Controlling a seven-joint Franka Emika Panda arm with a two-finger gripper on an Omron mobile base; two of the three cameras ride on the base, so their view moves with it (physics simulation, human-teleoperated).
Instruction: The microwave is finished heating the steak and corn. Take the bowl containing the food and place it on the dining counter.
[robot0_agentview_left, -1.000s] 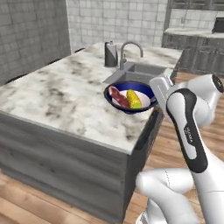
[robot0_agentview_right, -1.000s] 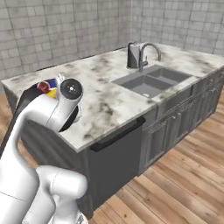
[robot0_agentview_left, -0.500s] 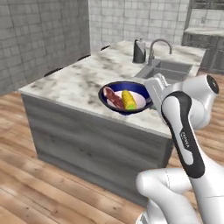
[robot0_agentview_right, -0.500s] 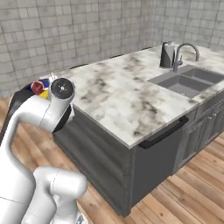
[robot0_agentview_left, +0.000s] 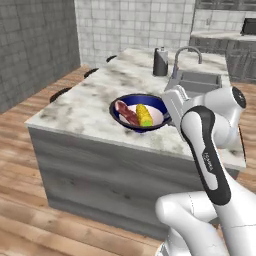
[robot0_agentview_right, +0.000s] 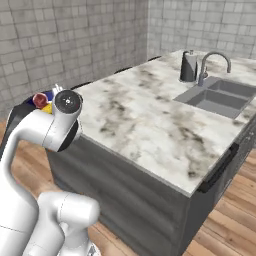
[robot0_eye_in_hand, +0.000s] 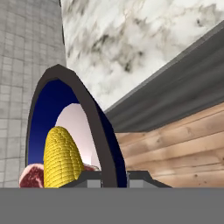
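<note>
Gripper (robot0_eye_in_hand: 107, 177): we see it shut on the bowl's rim, one finger on each side of the rim.
Bowl (robot0_agentview_left: 140, 113): held at its right rim, above the near part of the counter; whether it touches the marble we cannot tell.
Food: steak (robot0_agentview_left: 126, 113) on the left and corn (robot0_agentview_left: 144, 115) on the right, both inside the bowl.
Counter (robot0_agentview_left: 90, 107): under the bowl; the sink (robot0_agentview_left: 197, 82) and faucet (robot0_agentview_left: 186, 56) are farther back.
Change: compared with half a second ago, the whole picture has shifted, so the camera has moved. We now see the counter's end more from the front. The bowl stays in the grip.
</note>
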